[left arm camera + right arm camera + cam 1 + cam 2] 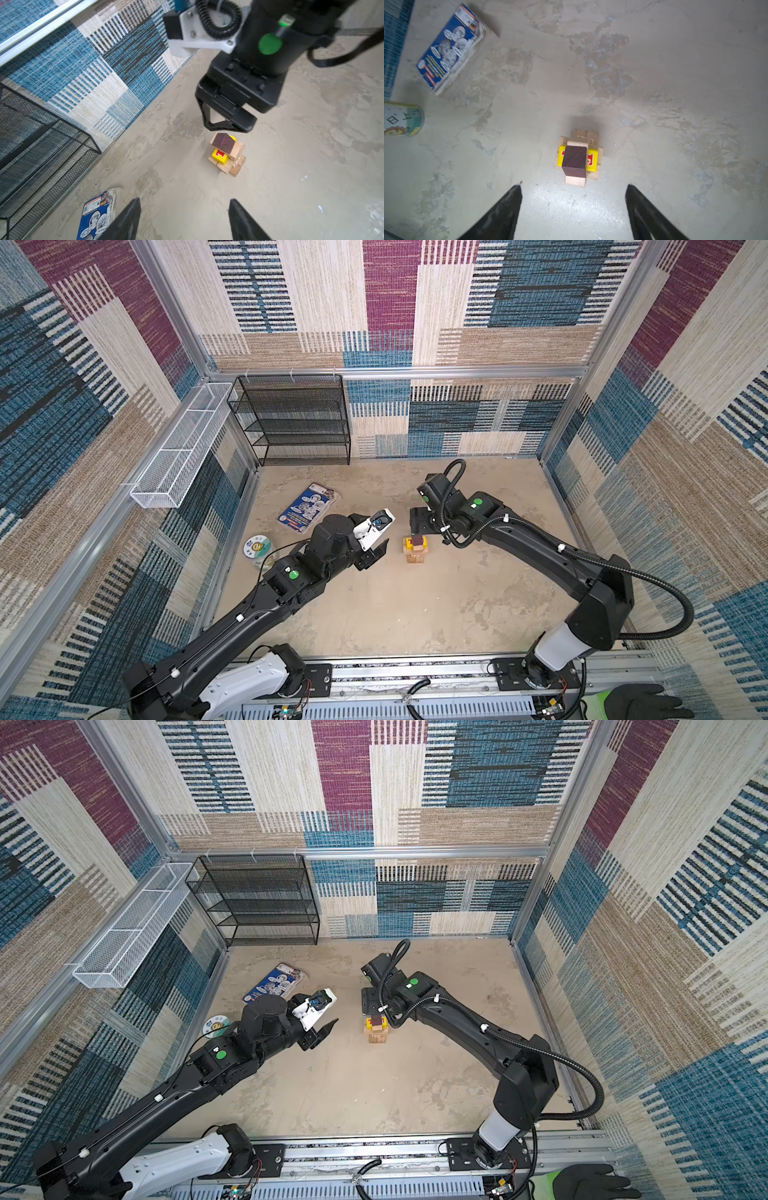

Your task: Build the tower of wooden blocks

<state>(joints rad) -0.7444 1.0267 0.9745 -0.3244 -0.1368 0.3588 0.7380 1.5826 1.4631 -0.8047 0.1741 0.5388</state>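
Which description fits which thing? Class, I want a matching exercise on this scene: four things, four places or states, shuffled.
Things:
1 dark brown cube
2 yellow lettered cube
3 blue printed packet
4 right gripper

Descriptions:
A flat on the floor
B open, empty
C top of the tower
D beneath the pale bar

Pairs: 1-C; 2-D; 3-A; 4-B

- The wood block tower [417, 552] stands on the bench [415, 614], with a dark brown cube [417, 540] on top.
- The right gripper [417, 527] hangs just behind the tower.
- The left gripper [376, 553] is near it, apart.
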